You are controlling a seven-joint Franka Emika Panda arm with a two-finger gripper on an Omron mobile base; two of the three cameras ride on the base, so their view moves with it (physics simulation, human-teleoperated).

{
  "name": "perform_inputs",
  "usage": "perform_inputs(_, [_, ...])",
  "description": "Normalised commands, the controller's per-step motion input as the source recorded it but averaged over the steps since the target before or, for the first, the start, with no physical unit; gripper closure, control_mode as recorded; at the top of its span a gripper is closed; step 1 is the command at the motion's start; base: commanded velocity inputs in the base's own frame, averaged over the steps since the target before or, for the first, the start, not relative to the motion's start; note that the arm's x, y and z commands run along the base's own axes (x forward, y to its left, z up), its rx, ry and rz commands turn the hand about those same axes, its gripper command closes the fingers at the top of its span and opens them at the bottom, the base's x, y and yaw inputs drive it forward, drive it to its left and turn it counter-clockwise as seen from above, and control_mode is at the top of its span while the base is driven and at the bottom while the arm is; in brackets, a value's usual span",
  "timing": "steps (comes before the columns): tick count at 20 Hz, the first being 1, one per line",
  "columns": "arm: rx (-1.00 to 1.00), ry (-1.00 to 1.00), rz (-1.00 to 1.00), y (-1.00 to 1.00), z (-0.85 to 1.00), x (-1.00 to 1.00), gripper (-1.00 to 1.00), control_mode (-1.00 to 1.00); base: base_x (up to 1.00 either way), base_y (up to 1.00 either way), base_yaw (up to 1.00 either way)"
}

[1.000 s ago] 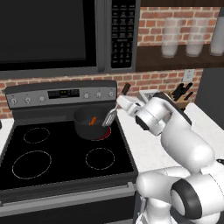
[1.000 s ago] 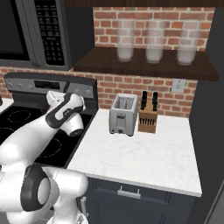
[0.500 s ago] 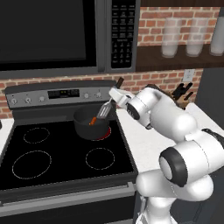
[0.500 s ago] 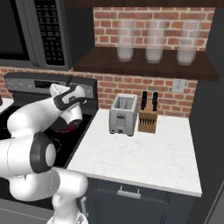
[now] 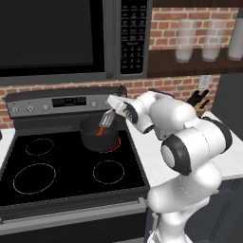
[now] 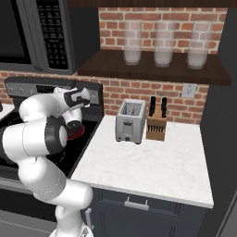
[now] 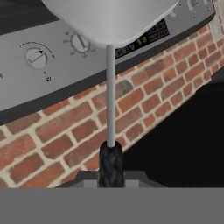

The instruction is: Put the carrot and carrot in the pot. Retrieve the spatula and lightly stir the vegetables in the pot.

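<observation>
While the arm reaches over the back right burner, the tool point(image 5: 114, 105) is pinching the spatula point(image 5: 107, 121) by its thin black handle, which the hand view shows clamped between the fingertips with the silvery shaft running up to the broad metal head point(image 7: 109, 19). From the left base view the head hangs tilted just above the rim of the pot point(image 5: 97, 135), which sits on the rear right ring of the stove point(image 5: 71, 166), close under the control panel. An orange sliver, one of the vegetables point(image 5: 101, 130) by the look of it, shows right at the lower edge of the spatula head, at or just inside the pot's mouth; I cannot tell whether it lies in the pot or rides on the blade, and I cannot see a second piece.

As I read it, the loading is likely done and the spatula has been fetched, so what is left is the stirring itself: the blade looks to be at the top of the pot, not clearly down among the carrots. A red glow shows under the pot at the burner. On the tabletop point(image 6: 152, 162) to the right stand a toaster point(image 6: 130, 121) and a knife block point(image 6: 156, 125), well apart from the work.
</observation>
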Motion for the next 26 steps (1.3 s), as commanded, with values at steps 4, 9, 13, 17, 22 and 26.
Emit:
perform_inputs(4, [-0.1,0.08,-0.12,0.16,-0.25,0.41,1.0,-1.0,0.0,0.0,0.0])
perform_inputs(9, [-0.12,0.08,-0.1,0.19,-0.26,0.27,1.0,-1.0,0.0,0.0,0.0])
perform_inputs(13, [-0.1,0.0,-0.07,0.24,-0.1,0.24,1.0,-1.0,0.0,0.0,0.0])
perform_inputs(17, [-0.08,0.0,-0.06,0.26,-0.06,0.35,1.0,-1.0,0.0,0.0,0.0])
perform_inputs(22, [-0.07,0.01,-0.08,0.46,-0.16,0.22,1.0,-1.0,0.0,0.0,0.0])
perform_inputs(26, [-0.02,0.02,-0.04,0.55,-0.03,0.0,1.0,-1.0,0.0,0.0,0.0])
